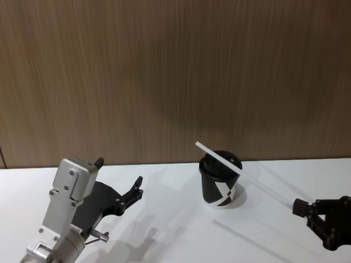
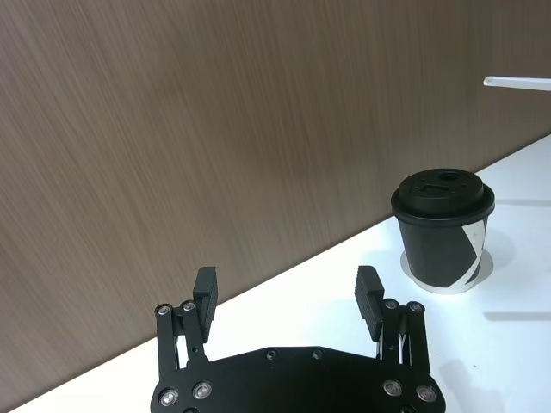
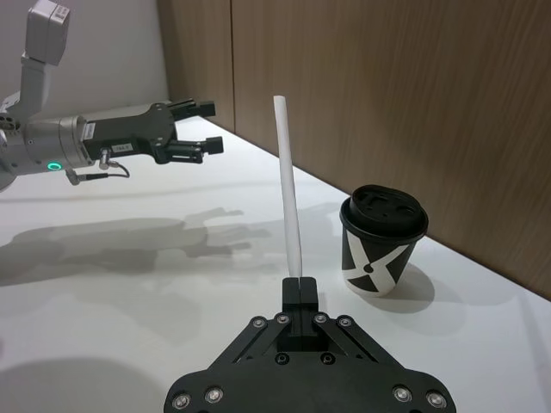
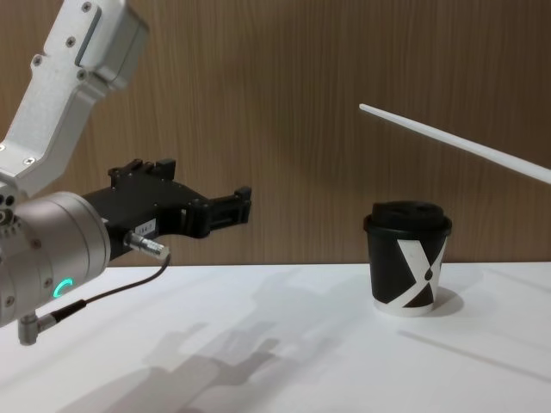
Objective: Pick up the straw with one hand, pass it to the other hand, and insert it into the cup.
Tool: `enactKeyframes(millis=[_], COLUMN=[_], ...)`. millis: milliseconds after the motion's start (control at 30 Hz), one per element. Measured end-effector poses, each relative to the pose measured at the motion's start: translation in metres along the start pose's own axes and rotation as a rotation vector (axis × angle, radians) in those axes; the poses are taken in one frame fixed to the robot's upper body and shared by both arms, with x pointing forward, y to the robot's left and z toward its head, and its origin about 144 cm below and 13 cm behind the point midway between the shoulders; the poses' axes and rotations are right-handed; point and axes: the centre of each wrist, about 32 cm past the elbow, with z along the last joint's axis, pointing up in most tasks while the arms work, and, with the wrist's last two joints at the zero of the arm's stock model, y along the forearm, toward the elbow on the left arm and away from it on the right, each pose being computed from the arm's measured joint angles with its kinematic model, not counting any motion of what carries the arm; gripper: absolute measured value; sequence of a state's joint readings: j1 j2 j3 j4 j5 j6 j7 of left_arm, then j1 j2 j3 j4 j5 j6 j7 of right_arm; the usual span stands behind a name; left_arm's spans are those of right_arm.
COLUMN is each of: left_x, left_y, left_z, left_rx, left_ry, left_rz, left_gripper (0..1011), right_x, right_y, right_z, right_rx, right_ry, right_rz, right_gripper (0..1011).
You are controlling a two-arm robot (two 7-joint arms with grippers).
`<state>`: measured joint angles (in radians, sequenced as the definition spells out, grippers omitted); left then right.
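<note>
My right gripper [image 1: 298, 208], black and blocky, is low over the table at the right and shut on the bottom end of the white straw [image 1: 220, 159]. The straw [image 4: 448, 138] slants up and to the left, and its free tip is in the air above and in front of the cup [image 1: 221, 187]. This black lidded cup [image 4: 409, 267] with a white X mark stands upright on the table. My left gripper [image 1: 119, 172], on the silver arm with a green ring light, hovers open to the left of the cup with nothing between its fingers [image 2: 368, 288].
The white table [image 1: 168, 241] runs back to a brown wood-grain wall [image 1: 173, 68]. A thin cable [image 4: 103, 292] hangs under the left wrist. Bare tabletop lies between the two grippers in front of the cup.
</note>
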<state>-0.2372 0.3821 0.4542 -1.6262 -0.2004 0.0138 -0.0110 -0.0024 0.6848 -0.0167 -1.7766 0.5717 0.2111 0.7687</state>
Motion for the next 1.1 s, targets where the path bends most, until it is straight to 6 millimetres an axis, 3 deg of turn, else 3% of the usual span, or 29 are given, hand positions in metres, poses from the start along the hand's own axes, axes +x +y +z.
enactKeyframes(millis=[400,1100], left_x=[0.003,0.016], left_y=[-0.001,-0.009], left_z=[0.003,0.015], left_rx=[-0.008,-0.072], left_ry=[0.020,0.194], left_rz=[-0.055,-0.317], left_gripper=[1003,1003], right_x=[0.000,0.000], right_y=[0.002,0.002], right_z=[0.000,0.000], right_rx=[0.000,0.000], right_ry=[0.000,0.000], right_rz=[0.006,0.009], right_gripper=[0,0])
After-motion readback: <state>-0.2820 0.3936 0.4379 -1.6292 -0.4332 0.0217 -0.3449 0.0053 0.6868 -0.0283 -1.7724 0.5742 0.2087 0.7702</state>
